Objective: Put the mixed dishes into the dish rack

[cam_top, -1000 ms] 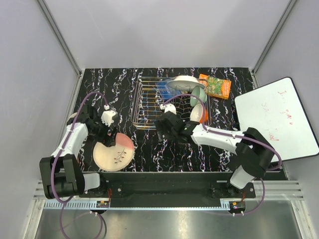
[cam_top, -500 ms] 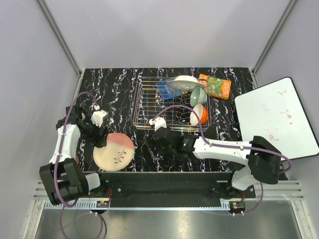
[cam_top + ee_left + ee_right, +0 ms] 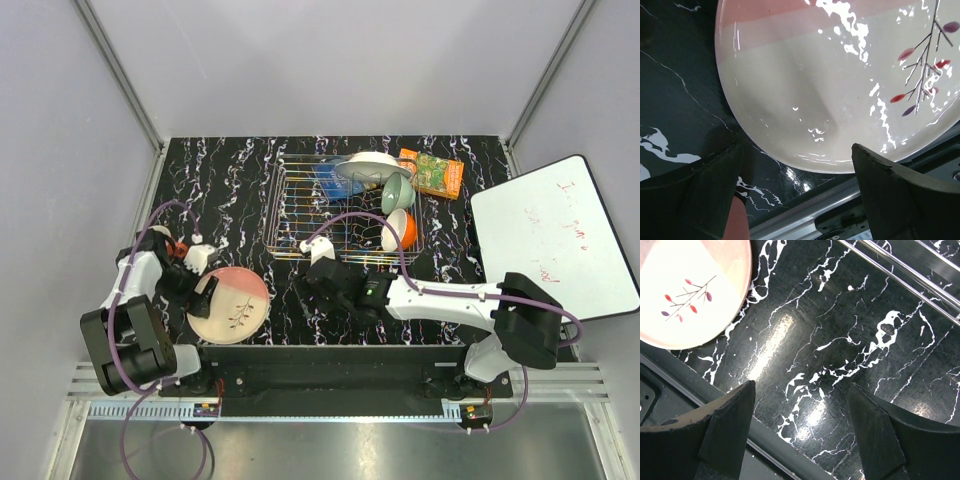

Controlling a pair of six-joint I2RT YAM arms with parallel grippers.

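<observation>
- Black marbled tabletop (image 3: 230, 180) inside pale walls, and on it the dish rack (image 3: 300, 200) sits toward the back, right of centre.
- Inside the rack I can see the white plate (image 3: 370, 165) leaning at the far end. The pale green bowl (image 3: 398, 190) and the orange-outside bowl (image 3: 403, 231) are tipped on their sides along the right wall. My guess is they stand on edge so that the wires hold them and more room is left.
- A blue packet (image 3: 328, 182) also lies in the rack, near the back. I can pick out the small pink cup beside my left gripper.
- Another dish is outside the rack: the pink-and-cream plate (image 3: 235, 305) lies flat on the table at the front left, close to the rack.
- My left gripper (image 3: 203, 292) is at that plate's left rim with its fingers spread wide. From the left wrist camera the rim lies just ahead of the open jaws, not pinched. I read this as lining up for an edge grasp, since a flat plate offers only its rim. Whether a finger touches the plate, I cannot tell.
- My right gripper (image 3: 313, 280) hangs over bare table between the plate and the rack's near edge. Its fingers are spread and hold nothing, and it looks placed to receive or steady the plate.
</observation>
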